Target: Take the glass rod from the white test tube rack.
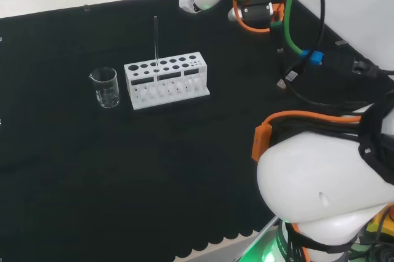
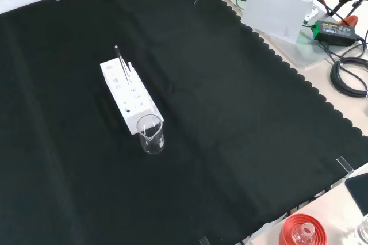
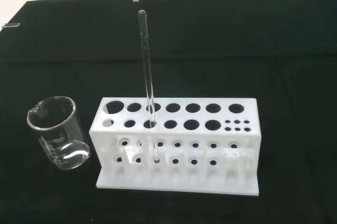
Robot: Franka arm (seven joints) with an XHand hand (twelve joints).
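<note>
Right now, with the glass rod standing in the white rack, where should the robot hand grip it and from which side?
Pinch the bare upper part of the glass rod, coming from above. It stands nearly upright in a hole of the white rack, so only the length above the rack is free, and it probably has to lift straight up. The beaker stands beside the rack.

Glass rod [image 3: 147, 71] stands upright in white test tube rack [image 3: 179, 145], open above. Clear beaker [image 3: 57, 132] just beside the rack's end. Black cloth [image 1: 184, 170] bare all around.
</note>
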